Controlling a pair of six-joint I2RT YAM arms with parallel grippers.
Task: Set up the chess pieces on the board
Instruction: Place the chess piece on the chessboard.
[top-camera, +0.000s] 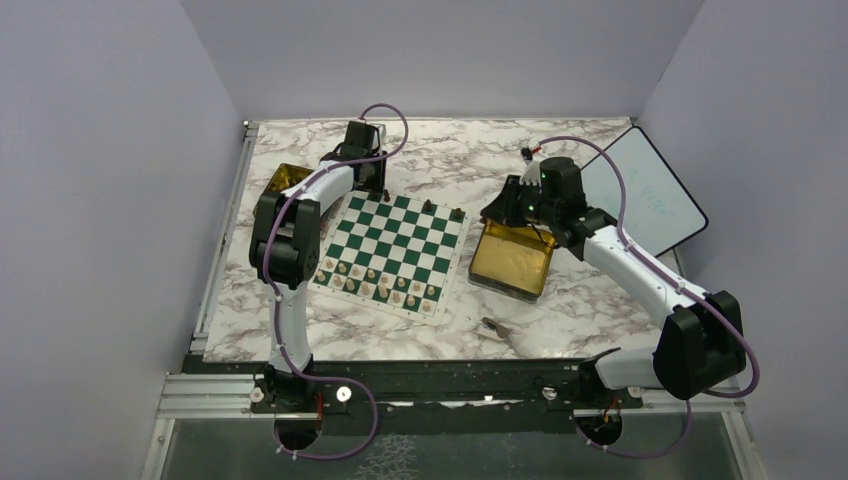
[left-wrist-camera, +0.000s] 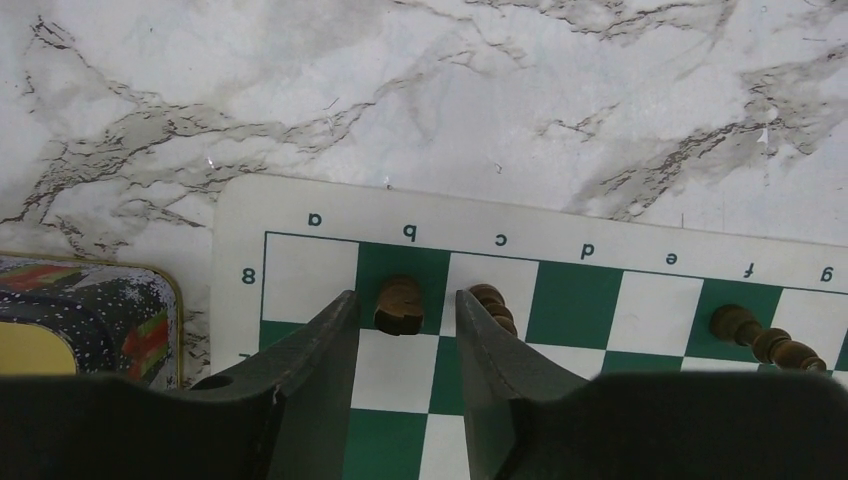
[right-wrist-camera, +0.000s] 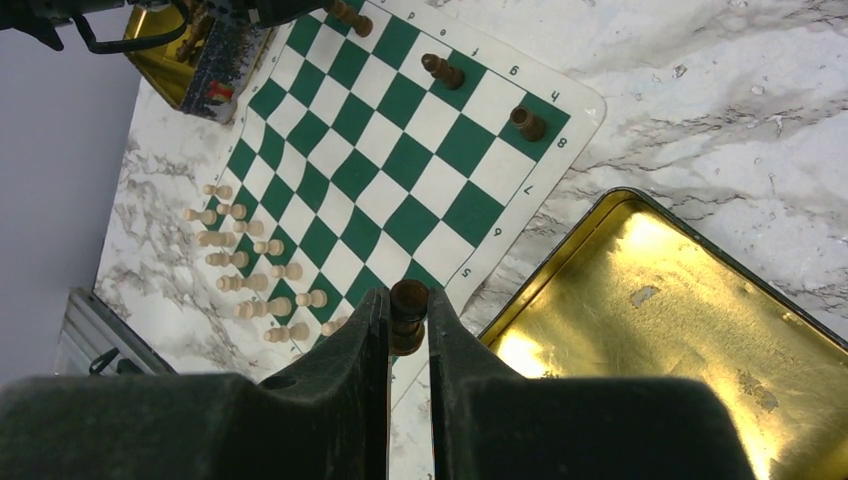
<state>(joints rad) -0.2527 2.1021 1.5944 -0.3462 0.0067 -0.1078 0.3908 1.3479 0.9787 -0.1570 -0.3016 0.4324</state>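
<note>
Black left gripper (left-wrist-camera: 405, 302) stands with jaws parted either side of a brown piece (left-wrist-camera: 398, 306) on b8, at the board's (top-camera: 395, 240) eleven o'clock, not touching it: that placement looks done. The right gripper (right-wrist-camera: 407, 298), at three o'clock by the gold tin (right-wrist-camera: 650, 300), pinches another brown piece (right-wrist-camera: 408, 318), which I judge needs a free back-rank square next.

Top view high, whole table (top-camera: 450, 160); wrist views close, downward; all share board (top-camera: 400, 240).

Pale pieces (top-camera: 375, 285) on the board (top-camera: 396, 238)

One board (top-camera: 395, 240), two gold tins (top-camera: 512, 262), one whiteboard (top-camera: 645, 190).
</note>
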